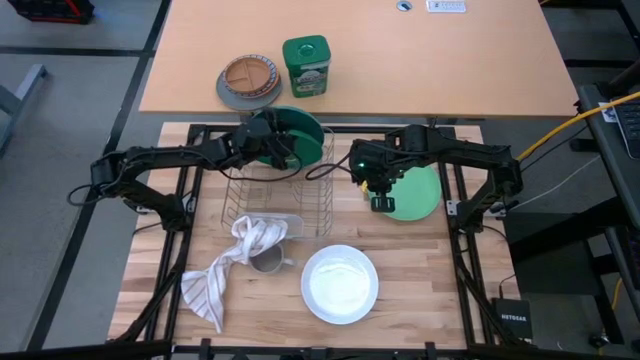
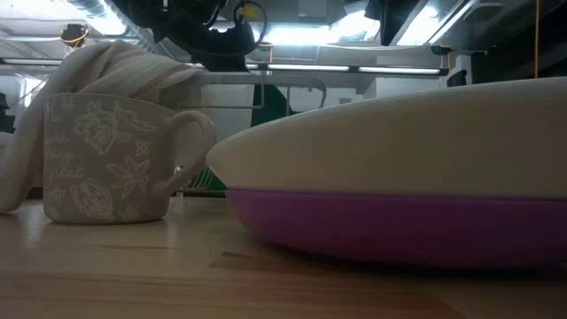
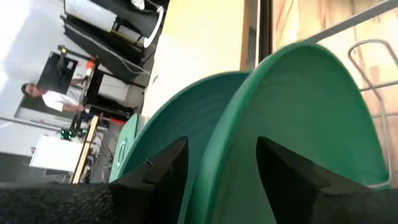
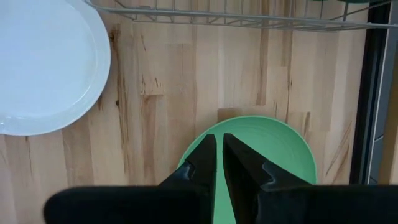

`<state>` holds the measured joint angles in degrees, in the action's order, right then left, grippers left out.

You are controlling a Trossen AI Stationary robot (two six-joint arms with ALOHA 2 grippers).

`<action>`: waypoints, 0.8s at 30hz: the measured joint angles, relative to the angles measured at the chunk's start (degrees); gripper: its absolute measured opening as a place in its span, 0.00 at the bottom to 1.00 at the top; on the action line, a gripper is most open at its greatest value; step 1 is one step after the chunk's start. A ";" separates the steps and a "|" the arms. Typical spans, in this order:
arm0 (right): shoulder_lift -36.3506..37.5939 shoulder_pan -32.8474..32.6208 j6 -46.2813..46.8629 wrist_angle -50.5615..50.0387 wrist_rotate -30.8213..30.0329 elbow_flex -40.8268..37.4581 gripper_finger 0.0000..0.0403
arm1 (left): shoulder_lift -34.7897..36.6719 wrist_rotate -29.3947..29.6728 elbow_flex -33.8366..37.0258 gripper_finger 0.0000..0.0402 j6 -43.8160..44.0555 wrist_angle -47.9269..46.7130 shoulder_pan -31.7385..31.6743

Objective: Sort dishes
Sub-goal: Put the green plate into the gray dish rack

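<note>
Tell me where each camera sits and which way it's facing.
High: overhead, looking straight down; both arms show.
Low: tabletop level, facing a patterned pale mug and a round white plastic plate on a purple one.
Left wrist: left gripper astride the dark green round plate.
Right wrist: right gripper above the teal round plate.
Shared: high, low and right wrist show the white plate.

- Wire dish rack on the wooden table.
- Striped cloth draped over a patterned mug.
- Green canister beside a divided plate.
</note>
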<state>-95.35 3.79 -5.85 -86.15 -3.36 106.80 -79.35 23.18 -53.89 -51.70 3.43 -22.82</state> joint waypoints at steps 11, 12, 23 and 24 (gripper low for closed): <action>0.00 0.00 -0.02 0.85 -0.02 0.00 0.08 | 0.02 7.83 0.00 0.45 -0.07 0.66 0.83; 0.00 0.00 -0.02 0.83 0.00 0.00 0.08 | 0.04 7.94 0.00 0.45 0.72 0.65 1.04; 0.00 0.00 -0.47 0.77 -0.01 0.00 0.08 | 0.09 11.12 0.02 0.45 1.72 0.65 6.06; 0.00 -0.02 -0.46 0.77 0.00 0.00 0.08 | 0.09 11.63 0.02 0.45 1.70 0.67 6.30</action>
<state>-95.35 3.78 -6.31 -85.38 -3.36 106.80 -79.26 34.81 -53.87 -50.00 4.10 -16.53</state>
